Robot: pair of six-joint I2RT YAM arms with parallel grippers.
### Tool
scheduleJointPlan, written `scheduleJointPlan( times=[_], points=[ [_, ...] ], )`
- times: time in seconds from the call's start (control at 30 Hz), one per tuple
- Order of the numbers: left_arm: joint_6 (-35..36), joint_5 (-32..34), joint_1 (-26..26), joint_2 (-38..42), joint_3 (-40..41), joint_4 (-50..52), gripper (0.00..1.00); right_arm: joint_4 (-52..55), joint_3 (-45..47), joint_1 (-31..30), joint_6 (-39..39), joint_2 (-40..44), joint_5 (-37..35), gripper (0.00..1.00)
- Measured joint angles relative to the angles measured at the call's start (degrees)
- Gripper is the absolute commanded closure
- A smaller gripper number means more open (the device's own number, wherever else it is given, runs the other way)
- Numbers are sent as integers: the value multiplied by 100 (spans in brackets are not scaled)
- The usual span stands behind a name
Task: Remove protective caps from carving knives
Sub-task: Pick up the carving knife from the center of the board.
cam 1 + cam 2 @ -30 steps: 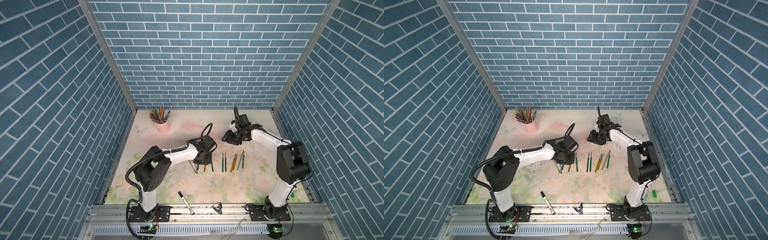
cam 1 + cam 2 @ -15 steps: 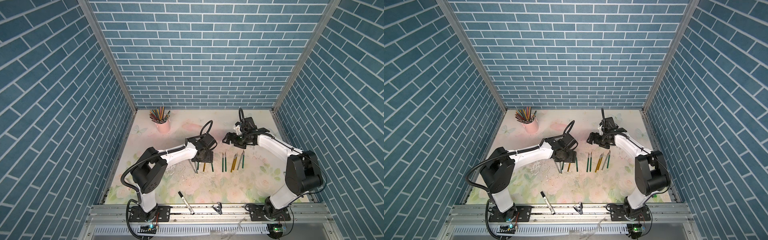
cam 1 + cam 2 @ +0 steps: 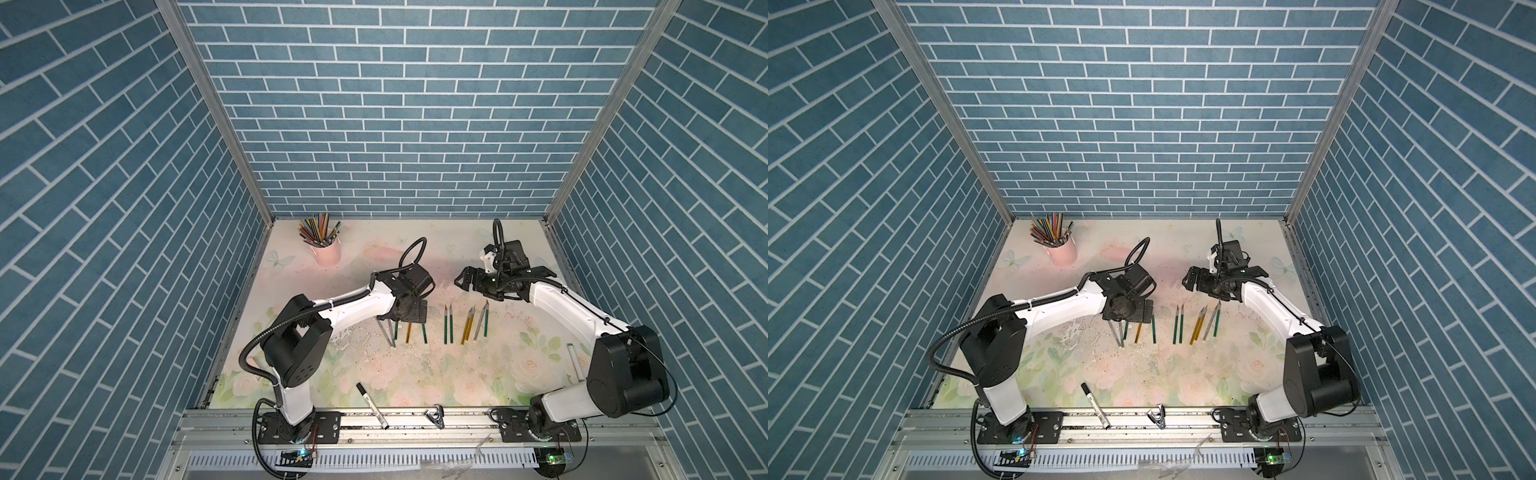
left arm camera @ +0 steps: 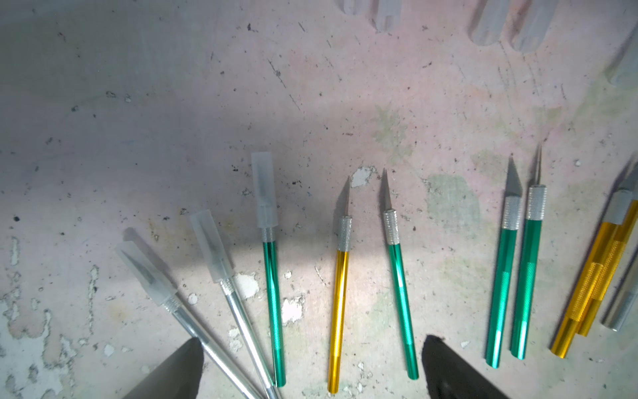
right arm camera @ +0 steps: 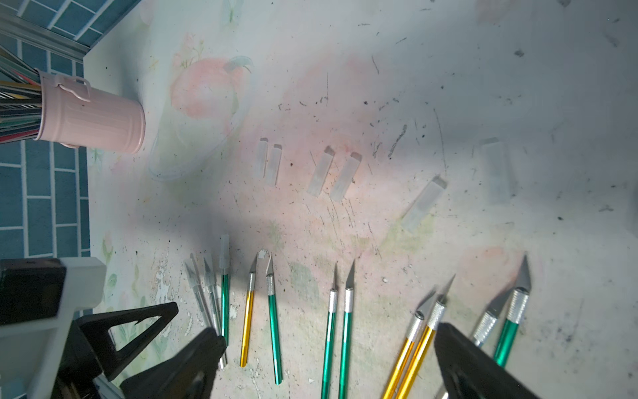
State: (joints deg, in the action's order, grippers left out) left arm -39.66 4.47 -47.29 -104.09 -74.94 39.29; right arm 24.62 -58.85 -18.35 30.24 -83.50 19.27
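Observation:
The carving knives [image 3: 448, 324] lie in a row mid-table, blades pointing to the back. In the left wrist view two silver knives and a green one wear protective caps [image 4: 264, 190]. A gold knife [image 4: 340, 293] and the green ones beside it have bare blades. Several loose caps [image 5: 321, 172] lie on the table behind the row. My left gripper [image 4: 312, 352] hangs open over the left end of the row [image 3: 411, 316], holding nothing. My right gripper [image 5: 328, 336] is open and empty too, hovering behind the row's right half [image 3: 467, 282].
A pink cup of coloured pencils [image 3: 326, 251] stands at the back left. A black-capped marker pen [image 3: 372, 405] and a small black clip [image 3: 434, 417] lie at the front rail. The table paint is flaked left of the knives [image 3: 353, 336].
Both grippers have opened. The right arm's elbow has swung out to the right, and its gripper has come slightly nearer the knife row. The left gripper has stayed over the row's left end.

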Motion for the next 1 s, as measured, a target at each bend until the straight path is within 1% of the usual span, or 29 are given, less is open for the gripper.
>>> scheduleJointPlan(
  times=[0.33, 0.7, 0.83, 1.0],
  points=[
    [-68, 50, -17, -385, -243, 221, 1, 28, 317, 142, 0, 278, -72, 2],
    [-87, 70, -35, -553, -393, 341, 3, 24, 321, 236, -2, 328, -66, 2],
    [-87, 70, -37, -553, -400, 350, 7, 24, 321, 256, -2, 328, -59, 3],
    [-90, 83, -37, -575, -413, 354, 18, 22, 321, 267, -2, 328, -33, 4]
  ],
)
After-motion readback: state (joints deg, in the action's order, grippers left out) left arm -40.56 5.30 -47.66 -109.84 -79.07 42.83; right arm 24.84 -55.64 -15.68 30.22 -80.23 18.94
